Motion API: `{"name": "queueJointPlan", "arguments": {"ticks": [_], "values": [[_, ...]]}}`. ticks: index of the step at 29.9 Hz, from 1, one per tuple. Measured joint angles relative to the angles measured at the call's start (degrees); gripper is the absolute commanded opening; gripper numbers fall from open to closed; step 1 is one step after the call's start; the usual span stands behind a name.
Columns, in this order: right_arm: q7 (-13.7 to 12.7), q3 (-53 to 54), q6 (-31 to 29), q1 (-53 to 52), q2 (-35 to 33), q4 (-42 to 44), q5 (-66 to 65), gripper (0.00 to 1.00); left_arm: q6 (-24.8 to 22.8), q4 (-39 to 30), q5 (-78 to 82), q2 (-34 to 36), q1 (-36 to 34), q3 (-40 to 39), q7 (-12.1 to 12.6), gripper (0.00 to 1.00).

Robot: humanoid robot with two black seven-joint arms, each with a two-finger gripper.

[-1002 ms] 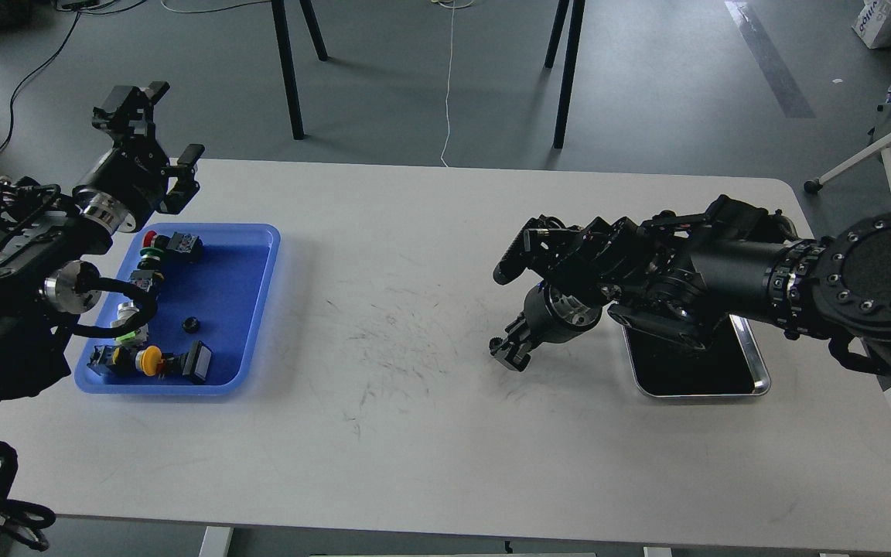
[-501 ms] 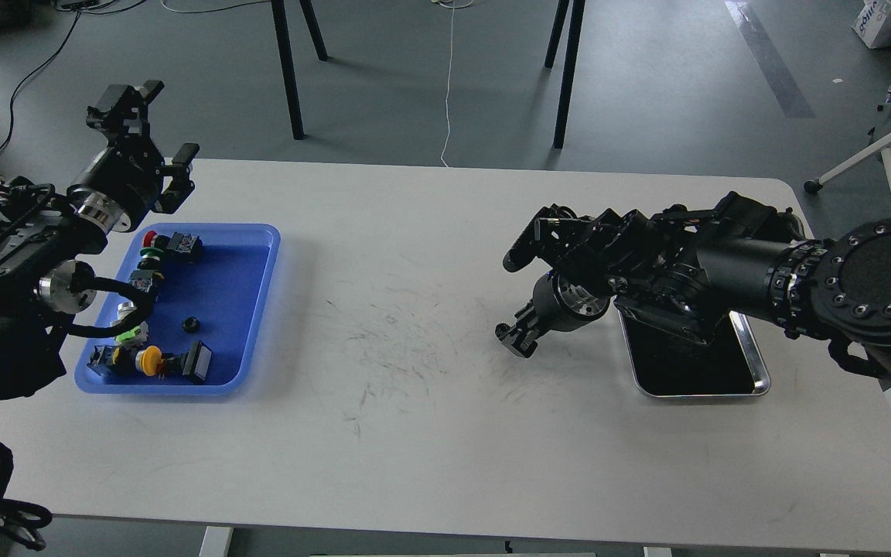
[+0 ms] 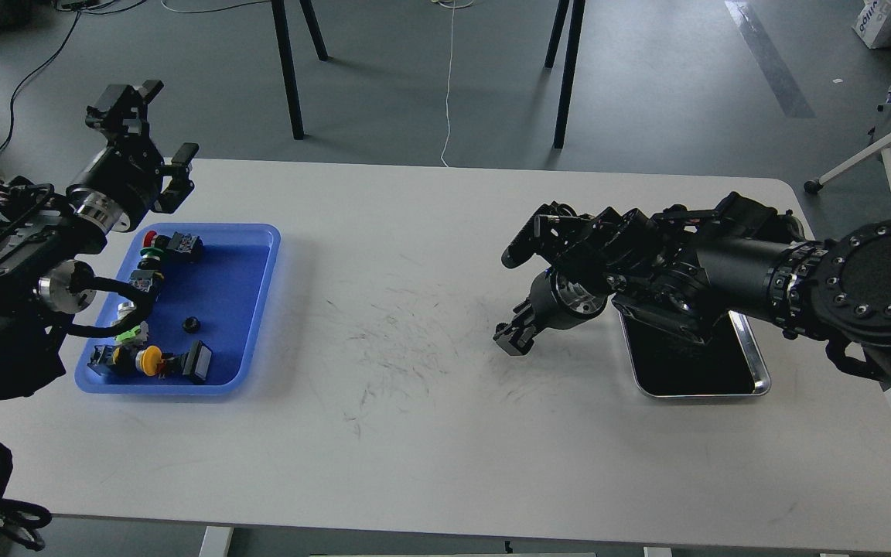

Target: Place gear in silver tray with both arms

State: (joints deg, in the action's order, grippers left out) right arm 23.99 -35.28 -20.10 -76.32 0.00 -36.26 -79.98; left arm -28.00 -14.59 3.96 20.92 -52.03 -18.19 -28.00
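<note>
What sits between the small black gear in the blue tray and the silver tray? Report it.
Only bare white table lies between the blue tray and the silver tray. However, the right arm hangs over the silver tray's far part, and the right end effector hangs left of it.

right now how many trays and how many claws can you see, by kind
blue tray: 1
silver tray: 1
left claw: 1
right claw: 1
total: 4
</note>
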Motion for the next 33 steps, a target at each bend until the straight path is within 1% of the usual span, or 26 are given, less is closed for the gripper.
{"name": "queueJointPlan", "arguments": {"ticks": [6,33], "values": [[-0.06,0.93,0.16,1.46,0.00,2.93,0.07,0.60,0.00,0.00,-0.01,-0.01,0.00,0.00,0.00,0.99],[0.00,5.21,0.56,2.16,0.00,2.65,0.52,0.60,0.00,0.00,0.06,0.53,0.00,0.00,0.00,0.99]]}}
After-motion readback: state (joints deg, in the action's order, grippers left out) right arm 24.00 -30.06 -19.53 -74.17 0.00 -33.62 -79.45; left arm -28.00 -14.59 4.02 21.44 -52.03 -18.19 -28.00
